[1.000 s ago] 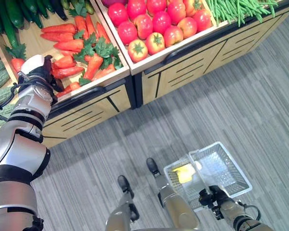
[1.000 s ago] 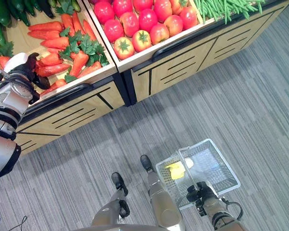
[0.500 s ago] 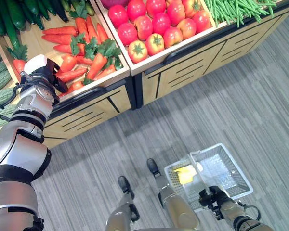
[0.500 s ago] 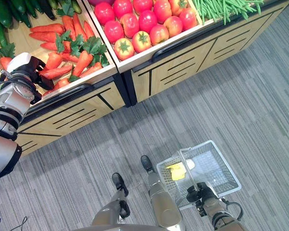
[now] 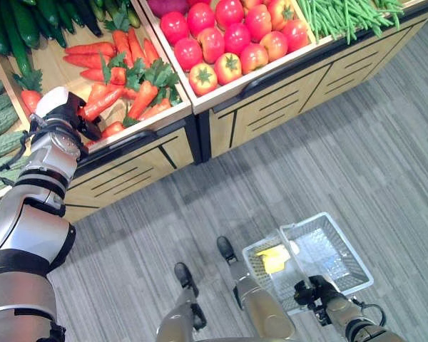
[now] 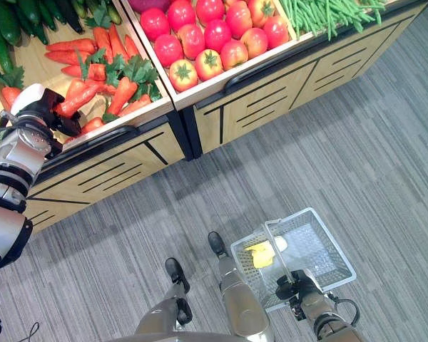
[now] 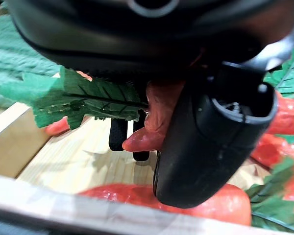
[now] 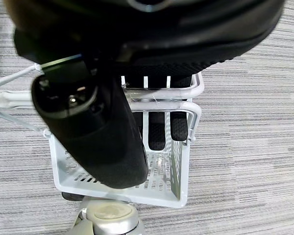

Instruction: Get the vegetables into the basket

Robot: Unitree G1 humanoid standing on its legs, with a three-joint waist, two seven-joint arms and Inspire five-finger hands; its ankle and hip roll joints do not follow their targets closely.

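The left hand [image 5: 75, 121] is in the carrot bin [image 5: 57, 68] of the wooden stand. Its fingers [image 7: 125, 134] and thumb are curled round one carrot [image 7: 154, 115], and the carrot's green leaves [image 7: 83, 95] stick out to the side. The carrot hangs just above the wood at the bottom of the bin. More carrots [image 5: 139, 89] lie near it.

The right hand [image 5: 310, 291] is low down, and its fingers are wrapped round the handle of the white basket [image 5: 342, 263]. Something yellow [image 5: 272, 258] sits inside it.

This looks like the picking-up step. Next, the left hand probably needs to lift the carrot over the bin's front edge, carry it down to the basket, and let go there.
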